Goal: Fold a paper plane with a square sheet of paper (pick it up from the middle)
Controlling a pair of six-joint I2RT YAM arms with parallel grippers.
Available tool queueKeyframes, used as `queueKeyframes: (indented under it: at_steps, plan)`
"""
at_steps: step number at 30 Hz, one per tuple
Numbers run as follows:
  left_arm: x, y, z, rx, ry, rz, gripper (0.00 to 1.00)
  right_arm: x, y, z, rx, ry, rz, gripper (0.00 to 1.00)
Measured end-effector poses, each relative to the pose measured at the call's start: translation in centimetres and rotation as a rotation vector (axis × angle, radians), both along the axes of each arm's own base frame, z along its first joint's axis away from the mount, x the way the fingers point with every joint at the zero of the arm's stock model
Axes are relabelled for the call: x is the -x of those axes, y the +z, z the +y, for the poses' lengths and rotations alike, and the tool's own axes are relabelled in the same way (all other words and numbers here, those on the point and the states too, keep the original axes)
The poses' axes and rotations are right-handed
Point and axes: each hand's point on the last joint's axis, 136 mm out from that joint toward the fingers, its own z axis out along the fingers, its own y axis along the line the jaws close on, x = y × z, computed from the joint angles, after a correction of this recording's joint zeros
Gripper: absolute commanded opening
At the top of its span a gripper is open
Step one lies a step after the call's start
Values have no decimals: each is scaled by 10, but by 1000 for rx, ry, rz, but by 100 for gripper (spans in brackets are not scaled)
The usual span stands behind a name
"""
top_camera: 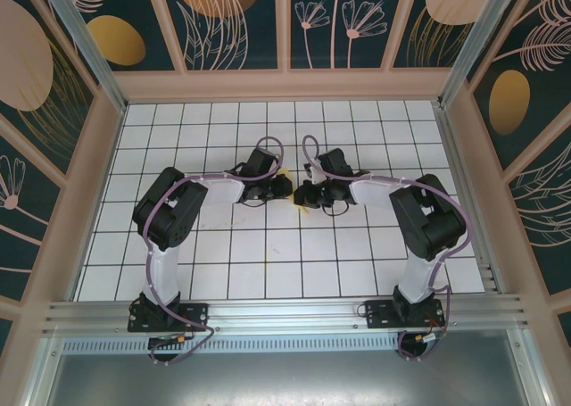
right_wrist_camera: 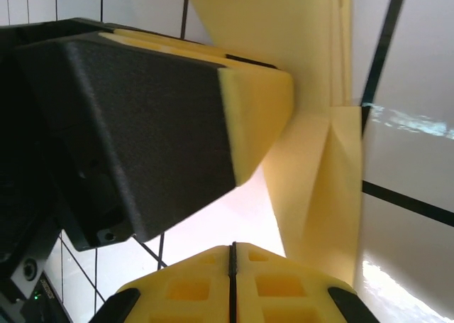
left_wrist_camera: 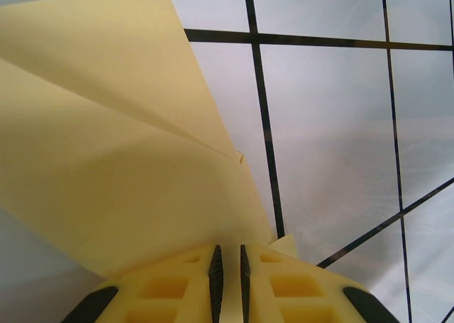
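The pale yellow sheet of paper (left_wrist_camera: 128, 160) is folded into overlapping flaps with sharp creases. It hangs above the table between the two grippers at the middle (top_camera: 284, 175). Whether it has the full shape of a paper plane I cannot tell. My left gripper (left_wrist_camera: 228, 255) is shut on the paper's lower edge, with only a thin gap between its pads. My right gripper (right_wrist_camera: 232, 248) is shut with nothing between its jaws. The folded paper (right_wrist_camera: 319, 160) passes to that gripper's right. One finger of the left gripper (right_wrist_camera: 255, 117) stands close in front. In the top view the left gripper (top_camera: 282, 187) and right gripper (top_camera: 302, 194) nearly touch.
The white tiled table (top_camera: 268, 245) with black grid lines lies below both grippers. Wooden walls (top_camera: 285, 85) close off the back and sides. Both arms bend inward from their bases at the near edge.
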Motion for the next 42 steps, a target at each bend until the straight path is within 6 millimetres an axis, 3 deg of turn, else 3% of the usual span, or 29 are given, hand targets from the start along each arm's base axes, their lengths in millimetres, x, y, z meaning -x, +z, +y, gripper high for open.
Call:
queueKeyframes:
  at_steps: [10, 33, 42]
  plan:
    - [0, 0, 0, 0, 0, 0, 21, 0, -24, -6, 66, -19, 49, 9]
    - [-1, 0, 0, -5, 2, 2, 21, -2, -32, -15, 129, -29, 40, 8]
    - [-1, 0, 0, -6, 2, 4, 20, 7, -33, -23, 142, 6, 24, 8]
